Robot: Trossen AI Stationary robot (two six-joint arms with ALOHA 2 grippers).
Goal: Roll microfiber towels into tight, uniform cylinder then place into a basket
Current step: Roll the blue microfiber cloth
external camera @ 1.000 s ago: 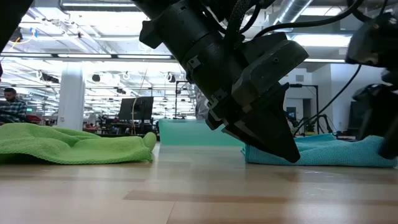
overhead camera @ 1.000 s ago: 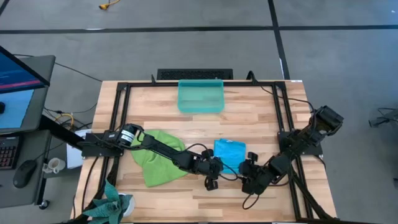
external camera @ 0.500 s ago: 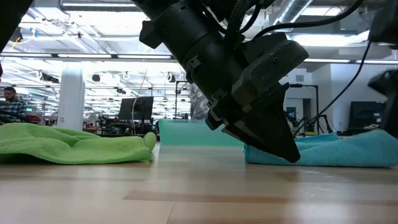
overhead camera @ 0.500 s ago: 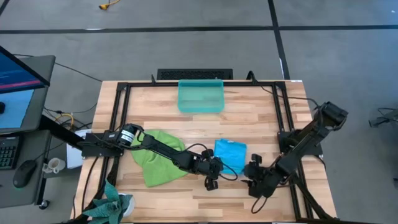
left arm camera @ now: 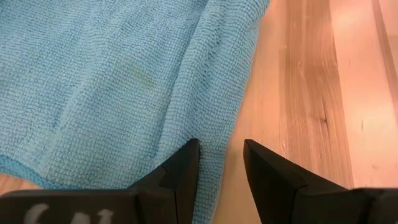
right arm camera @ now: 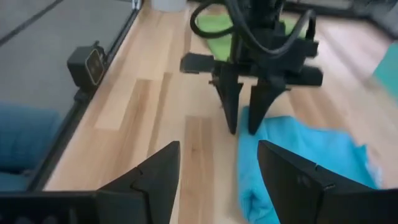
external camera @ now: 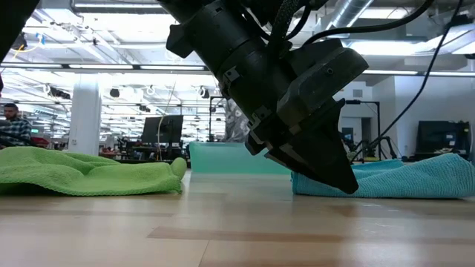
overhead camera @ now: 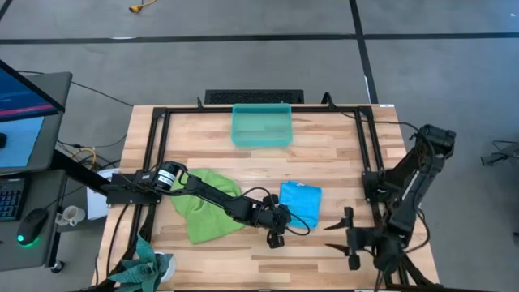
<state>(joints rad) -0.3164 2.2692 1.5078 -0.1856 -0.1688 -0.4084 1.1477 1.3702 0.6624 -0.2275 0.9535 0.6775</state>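
The left gripper [overhead camera: 276,236] is down at the near edge of the bright sky-blue microfiber towel [overhead camera: 300,201], which lies loosely folded on the light wooden table [overhead camera: 324,154] near its middle front. In the left wrist view its two dark fingers [left arm camera: 180,171] stand a narrow gap apart, one tip resting on the towel's folded border and the other over bare wood just beside it; nothing is pinched between them. The right gripper [overhead camera: 350,238] sits at the table's front right, apart from the blue towel, its fingers [right arm camera: 155,171] spread wide and empty. The lime green microfiber towel [overhead camera: 207,203] lies rumpled at the left under the left arm. The translucent teal-green plastic basket [overhead camera: 261,126] stands at the table's far edge, well apart from both towels.
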